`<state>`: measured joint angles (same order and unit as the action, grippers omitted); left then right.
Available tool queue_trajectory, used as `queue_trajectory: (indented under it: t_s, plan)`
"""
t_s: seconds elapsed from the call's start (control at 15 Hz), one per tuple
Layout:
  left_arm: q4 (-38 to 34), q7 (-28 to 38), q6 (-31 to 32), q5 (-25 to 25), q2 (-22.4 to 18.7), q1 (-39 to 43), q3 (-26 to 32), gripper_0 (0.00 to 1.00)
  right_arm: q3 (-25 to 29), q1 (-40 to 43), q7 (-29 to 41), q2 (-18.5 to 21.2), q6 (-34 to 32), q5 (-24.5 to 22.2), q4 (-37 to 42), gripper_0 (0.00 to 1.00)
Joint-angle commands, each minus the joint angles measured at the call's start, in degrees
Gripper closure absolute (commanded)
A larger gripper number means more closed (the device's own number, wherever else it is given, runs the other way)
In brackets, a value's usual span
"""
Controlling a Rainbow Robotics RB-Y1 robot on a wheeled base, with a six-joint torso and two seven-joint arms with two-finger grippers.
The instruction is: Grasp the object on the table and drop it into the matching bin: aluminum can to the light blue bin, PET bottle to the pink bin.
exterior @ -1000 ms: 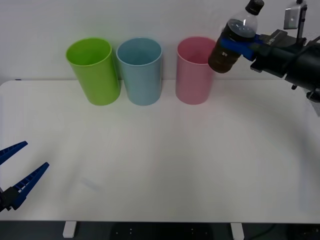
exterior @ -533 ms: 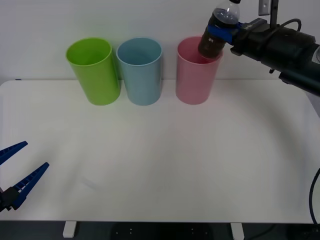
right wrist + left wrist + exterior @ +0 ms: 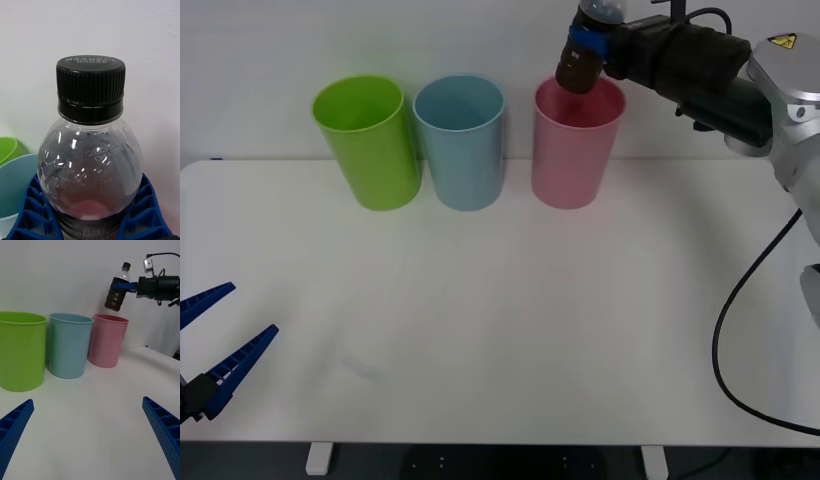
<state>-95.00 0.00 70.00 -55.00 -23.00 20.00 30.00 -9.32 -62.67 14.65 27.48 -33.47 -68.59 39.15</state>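
A white table [image 3: 510, 320] holds three tall bins in a row at its far edge: lime green bin [image 3: 368, 140], light blue bin [image 3: 461, 140] and pink bin [image 3: 575, 140]. The right gripper [image 3: 588, 42] clasps the PET bottle [image 3: 584, 55], dark contents and black cap, tilted in the air just above the pink bin's open mouth. The left gripper [image 3: 215, 340] hangs spread wide near the table's near left corner.
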Motion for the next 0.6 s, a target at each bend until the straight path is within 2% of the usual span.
queue_trajectory:
  t_s: [0.07, 0.53, 0.6]
  plan:
    - [0.0, 0.0, 0.0, 0.0, 0.0, 0.0, 0.0, 0.0, 0.0, -0.26, -1.56, -1.46, 3.41, -0.05, -0.74, 1.0]
    - [0.0, 0.0, 0.0, 0.0, 0.0, 0.0, 0.0, 0.0, 0.0, -0.26, -2.26, -1.55, 3.58, -0.05, -0.74, 1.0]
    - [0.0, 0.0, 0.0, 0.0, 0.0, 0.0, 0.0, 0.0, 0.09, -0.26, -2.35, -1.55, 3.58, -0.05, -0.65, 0.95]
